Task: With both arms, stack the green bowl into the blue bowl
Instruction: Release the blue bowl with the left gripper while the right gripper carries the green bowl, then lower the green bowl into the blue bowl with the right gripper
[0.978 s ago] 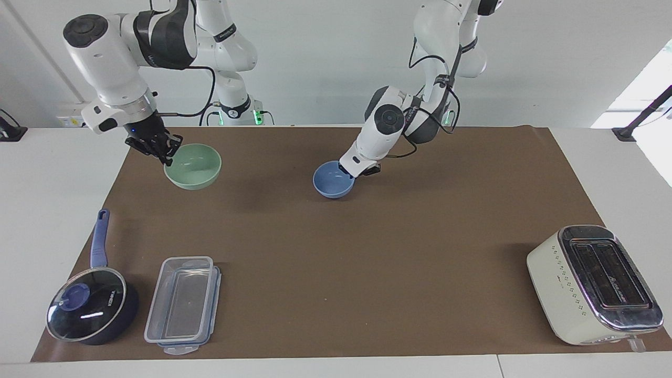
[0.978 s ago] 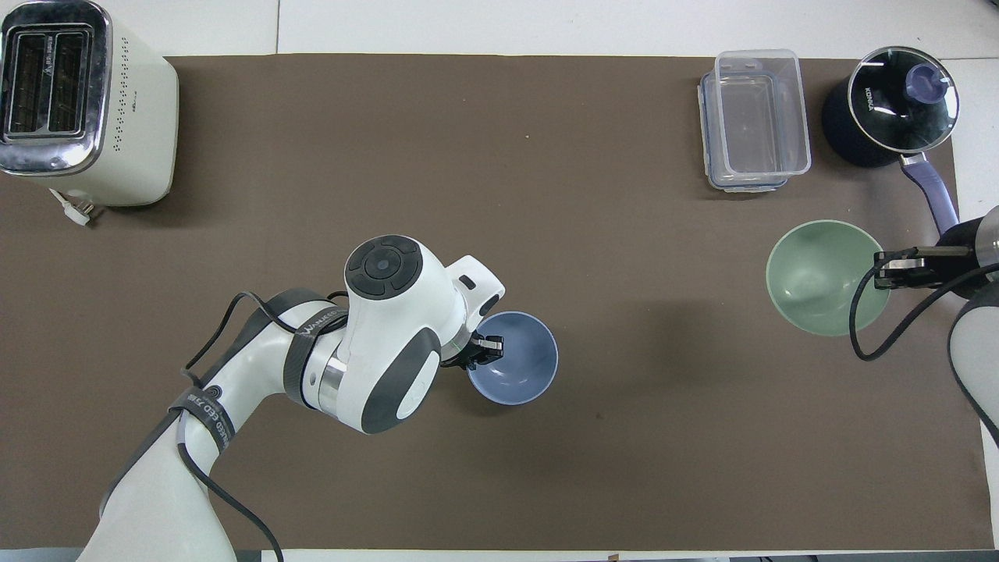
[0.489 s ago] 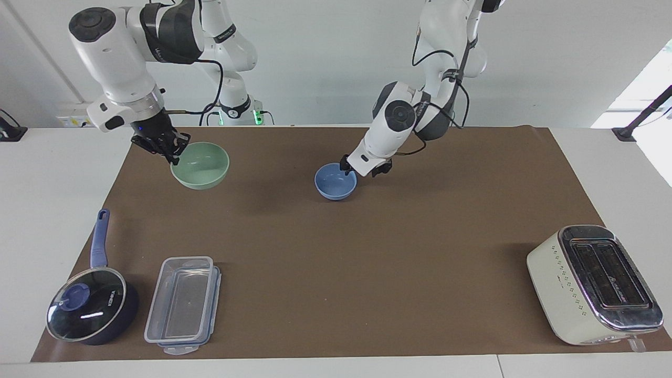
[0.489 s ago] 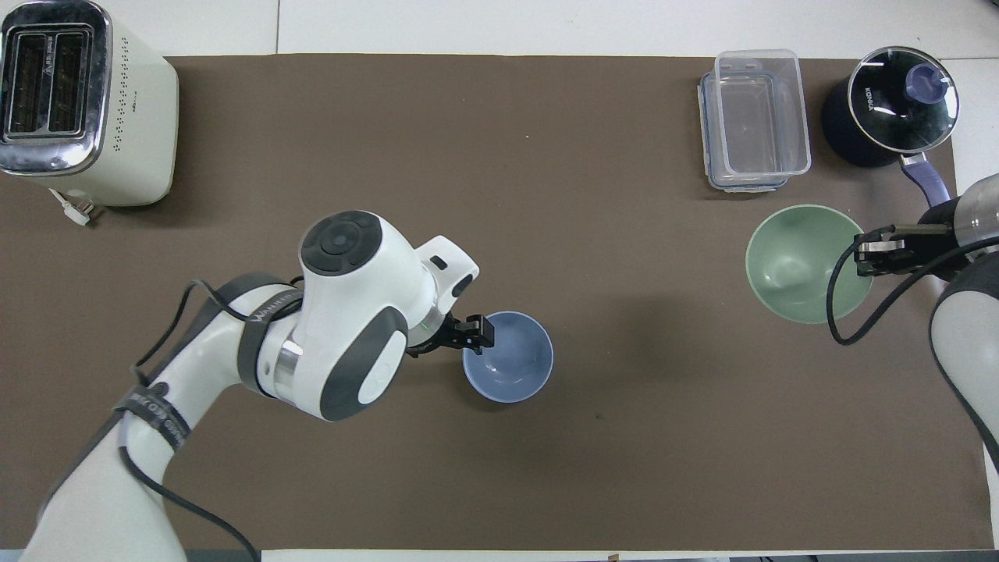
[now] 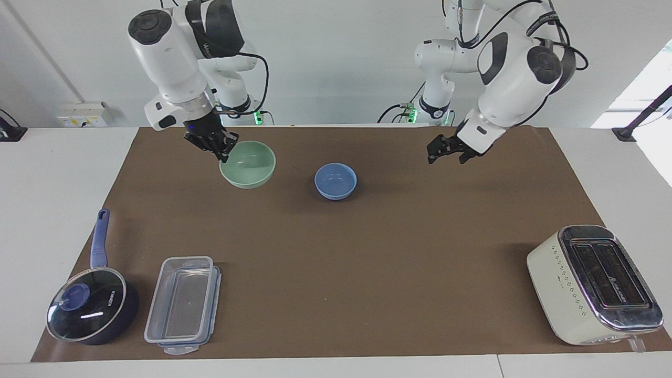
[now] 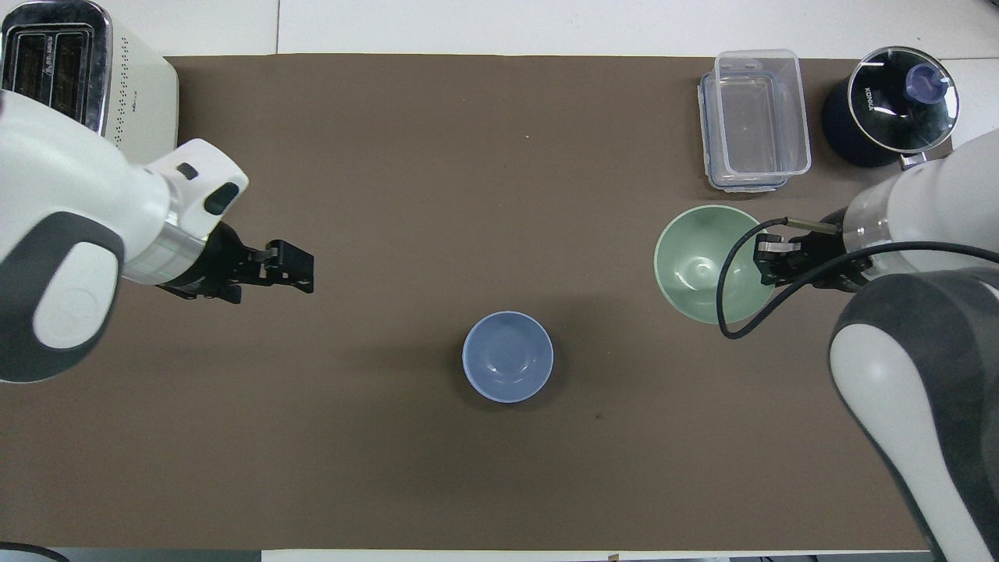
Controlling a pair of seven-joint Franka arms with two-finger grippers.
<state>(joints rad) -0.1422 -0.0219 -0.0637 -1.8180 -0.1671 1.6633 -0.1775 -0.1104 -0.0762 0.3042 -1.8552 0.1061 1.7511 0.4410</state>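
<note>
In the facing view you see the right gripper [image 5: 223, 152] pinching the rim of the green bowl [image 5: 248, 165], lifted above the mat [image 5: 367, 252], at 9 o'clock from the blue bowl [image 5: 335, 180]; nothing lies between them. The left gripper [image 5: 447, 150] hangs with fingers spread at 3 o'clock from it. The saucepan [image 5: 92, 305] and container [image 5: 184, 304] sit side by side, the toaster [image 5: 593, 283] well apart.

In the overhead view the green bowl [image 6: 706, 263] appears at 2 o'clock from the blue bowl [image 6: 508, 357], with the container [image 6: 753, 119] at its 12.
</note>
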